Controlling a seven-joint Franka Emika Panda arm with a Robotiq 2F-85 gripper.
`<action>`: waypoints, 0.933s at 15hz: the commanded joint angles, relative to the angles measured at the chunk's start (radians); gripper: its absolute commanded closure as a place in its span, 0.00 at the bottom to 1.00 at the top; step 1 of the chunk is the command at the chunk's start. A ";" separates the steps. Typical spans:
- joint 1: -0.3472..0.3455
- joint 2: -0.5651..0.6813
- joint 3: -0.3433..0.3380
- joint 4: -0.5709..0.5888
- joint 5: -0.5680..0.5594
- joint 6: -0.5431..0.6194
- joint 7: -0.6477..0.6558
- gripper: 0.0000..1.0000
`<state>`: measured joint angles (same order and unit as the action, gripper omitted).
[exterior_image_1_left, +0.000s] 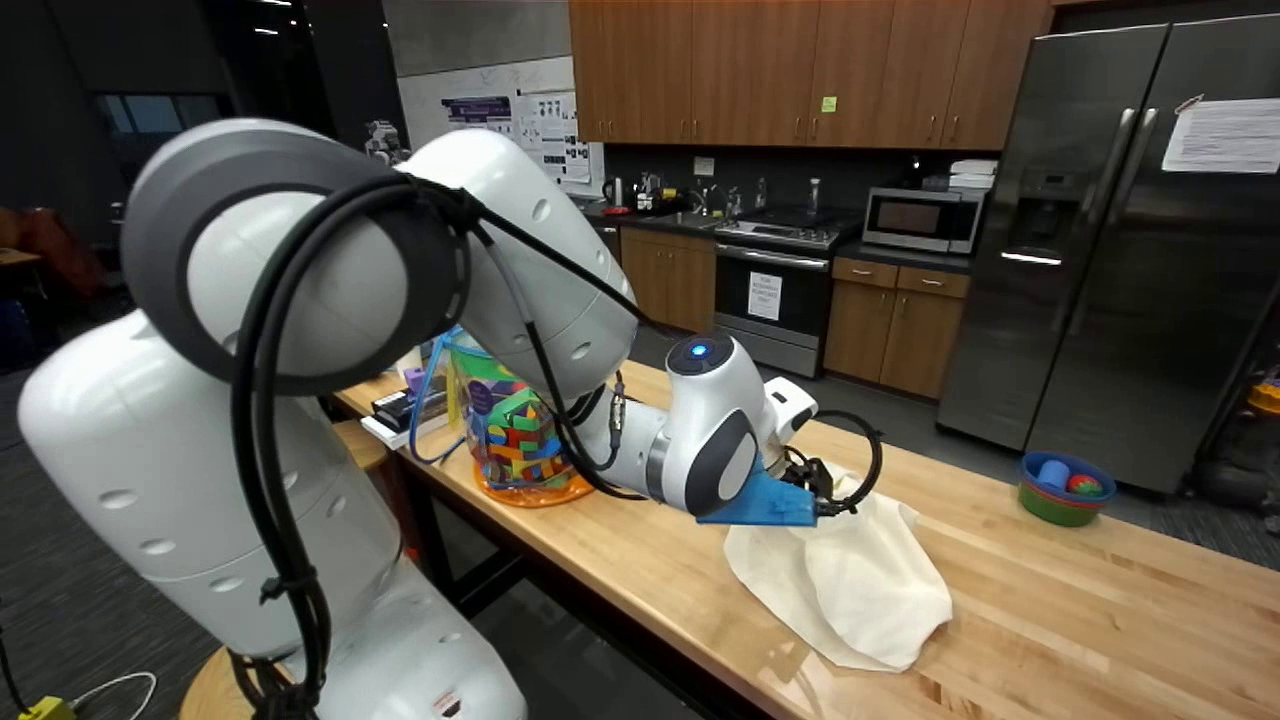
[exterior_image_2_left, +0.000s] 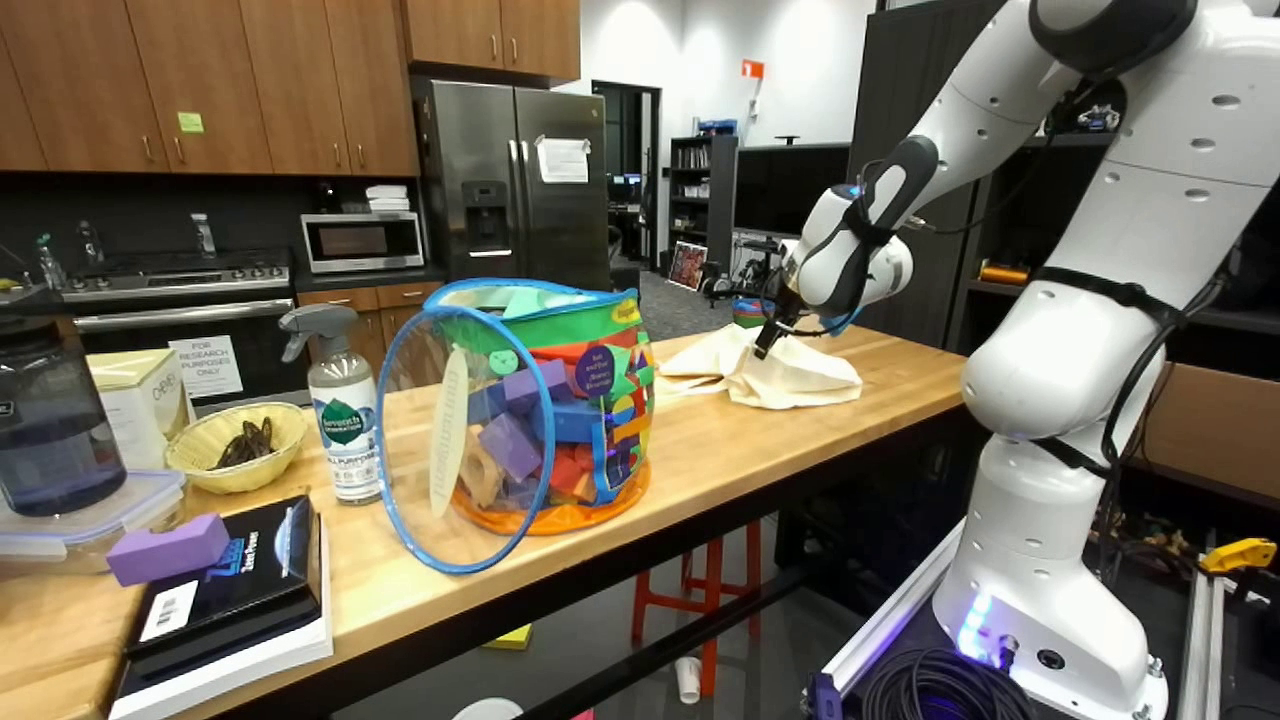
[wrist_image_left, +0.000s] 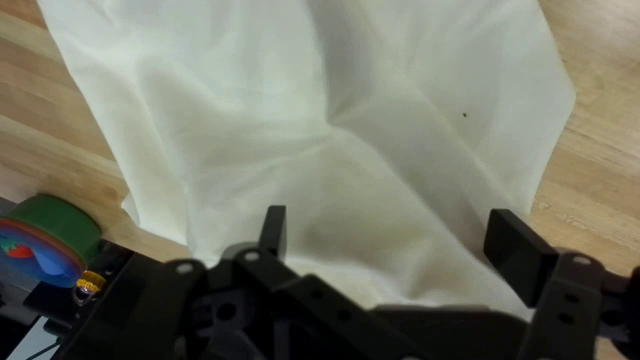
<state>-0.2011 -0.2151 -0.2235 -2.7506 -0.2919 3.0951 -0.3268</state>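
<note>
A cream cloth (wrist_image_left: 260, 130) lies rumpled on the wooden table, with raised folds and a small dark speck. It shows in both exterior views, as the cloth (exterior_image_1_left: 860, 590) and the cloth (exterior_image_2_left: 800, 375). My gripper (wrist_image_left: 387, 220) is right over its near part, tilted downward. The black fingers (wrist_image_left: 517, 255) stand wide apart, and only cloth surface appears beyond the gap; nothing is gripped. In an exterior view the gripper (exterior_image_2_left: 768, 340) reaches down at the cloth's raised middle. Whether the fingertips touch the fabric I cannot tell.
Stacked colored bowls (exterior_image_1_left: 1066, 490) hold a blue cup and a red item, farther along the table. A clear bag of blocks (exterior_image_2_left: 590, 410) stands at the opposite end, near a spray bottle (exterior_image_2_left: 345, 430), a yellow basket (exterior_image_2_left: 240, 450) and a black box (exterior_image_2_left: 230, 570) on a book.
</note>
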 joint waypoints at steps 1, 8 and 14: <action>-0.043 0.058 0.033 0.029 -0.042 0.098 0.015 0.00; 0.000 0.118 0.056 0.048 -0.029 0.159 -0.023 0.00; 0.021 0.166 0.065 0.063 -0.036 0.134 -0.045 0.25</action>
<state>-0.1849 -0.0793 -0.1576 -2.7077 -0.3197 3.2358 -0.3489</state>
